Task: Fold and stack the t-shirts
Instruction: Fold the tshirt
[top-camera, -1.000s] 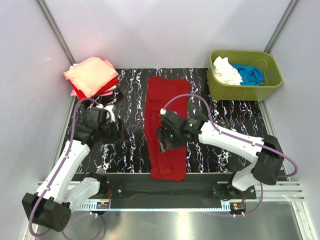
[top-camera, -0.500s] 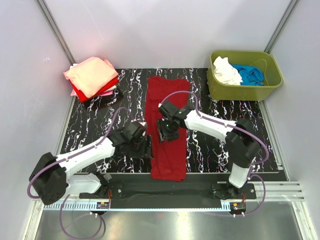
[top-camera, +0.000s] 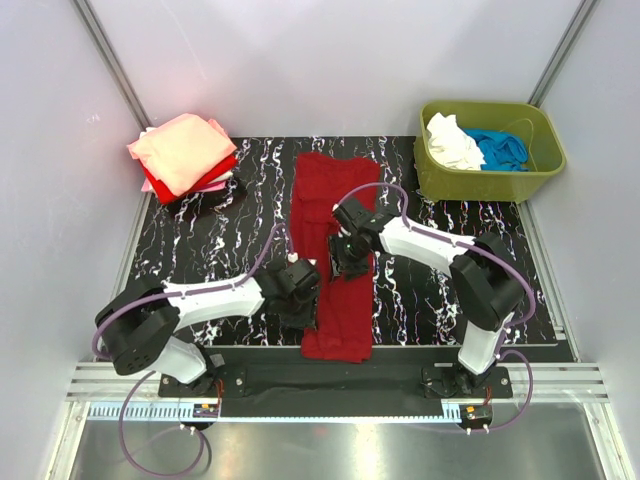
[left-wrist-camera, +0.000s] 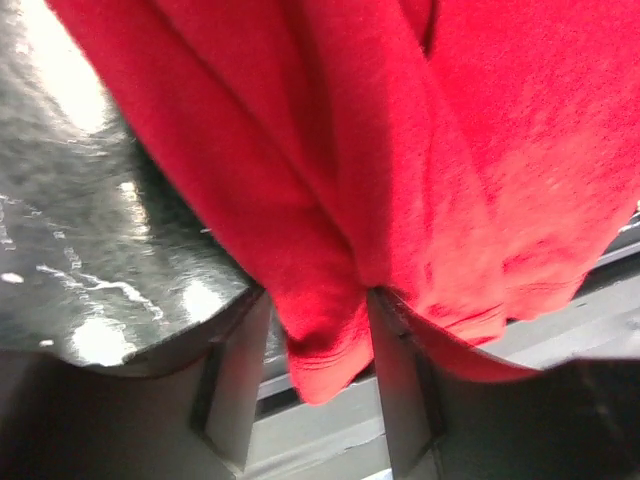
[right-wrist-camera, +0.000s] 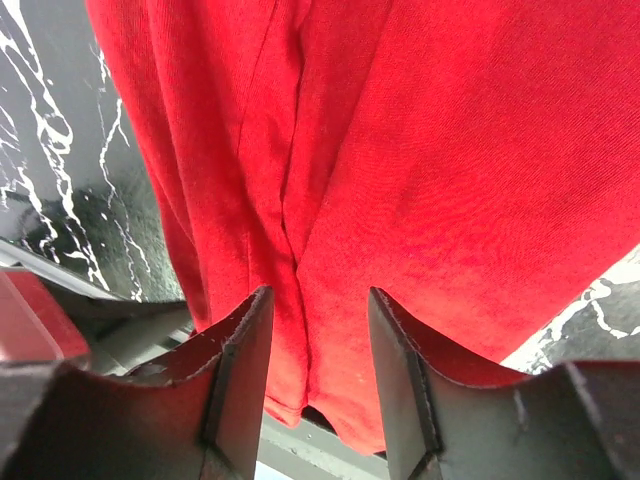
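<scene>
The dark red tee (top-camera: 335, 195) lies as a long folded strip down the middle of the worktop (top-camera: 220, 240), from far edge to near edge. The left claw (top-camera: 303, 303) pinches its left edge near the near end. The right claw (top-camera: 350, 266) straddles a crease mid-strip; whether it grips, I cannot tell. A stack (top-camera: 182, 150) sits at the far left corner.

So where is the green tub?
In the top view the green tub sits on the table, far right corner, right of the dark red shirt, holding a white shirt and a blue shirt.
</scene>
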